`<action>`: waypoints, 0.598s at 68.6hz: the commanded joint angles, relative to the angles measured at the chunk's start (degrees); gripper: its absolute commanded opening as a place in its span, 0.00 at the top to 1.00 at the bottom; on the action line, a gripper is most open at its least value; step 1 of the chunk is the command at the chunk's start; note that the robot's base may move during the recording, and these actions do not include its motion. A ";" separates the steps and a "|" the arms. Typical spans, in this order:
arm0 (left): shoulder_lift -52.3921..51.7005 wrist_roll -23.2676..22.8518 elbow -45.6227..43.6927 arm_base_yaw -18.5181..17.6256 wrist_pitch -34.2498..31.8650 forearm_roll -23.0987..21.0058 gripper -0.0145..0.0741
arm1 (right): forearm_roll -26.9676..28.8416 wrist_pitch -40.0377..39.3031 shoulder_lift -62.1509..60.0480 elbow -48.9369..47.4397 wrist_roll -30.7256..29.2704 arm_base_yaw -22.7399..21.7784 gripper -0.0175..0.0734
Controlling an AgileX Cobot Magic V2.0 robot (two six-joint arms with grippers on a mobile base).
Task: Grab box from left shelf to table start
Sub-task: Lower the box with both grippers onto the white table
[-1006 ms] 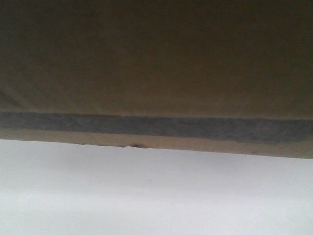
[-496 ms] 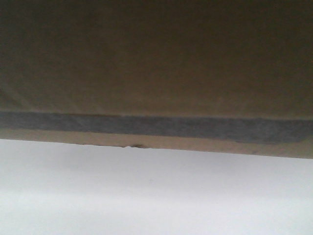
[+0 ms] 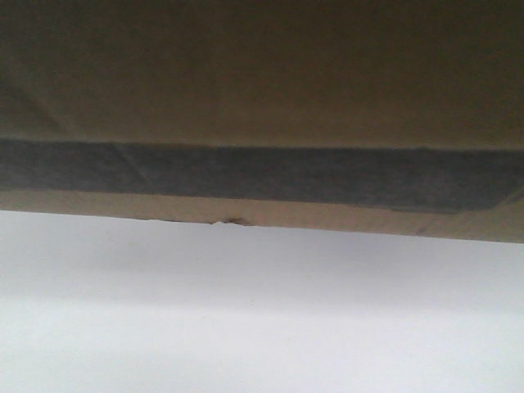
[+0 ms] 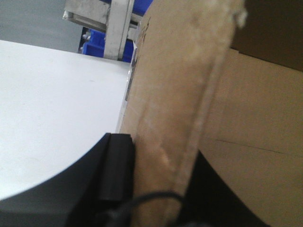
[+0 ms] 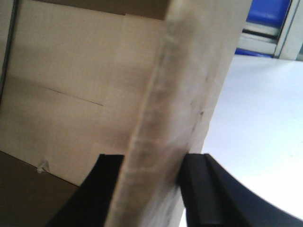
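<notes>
Your left gripper (image 4: 156,189) is clamped on one wall of the box (image 3: 262,90), your right gripper (image 5: 151,189) on the opposite wall. You're carrying it just above the white worktop (image 3: 262,327); lowering it level comes next. Behind, the left shelf (image 4: 118,28) barely shows, and the box's underside stays hidden.

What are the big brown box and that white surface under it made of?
The box looks like plain tan corrugated cardboard: matte, with a rough, fuzzy cut edge on the wall each gripper clamps, and a dark printed band along the front. The table is smooth, matte white, with no visible grain; whether that is laminate or painted board can't be told.
</notes>
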 commanded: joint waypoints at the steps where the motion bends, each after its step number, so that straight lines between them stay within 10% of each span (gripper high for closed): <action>1: 4.23 6.88 -4.71 -1.45 -4.32 -5.07 0.94 | 0.74 -6.30 6.92 -4.73 -2.04 -0.23 0.74; 41: 36.11 6.77 -8.01 3.26 -3.73 -4.47 0.94 | 0.87 -4.90 42.39 -11.87 -4.03 -0.23 0.74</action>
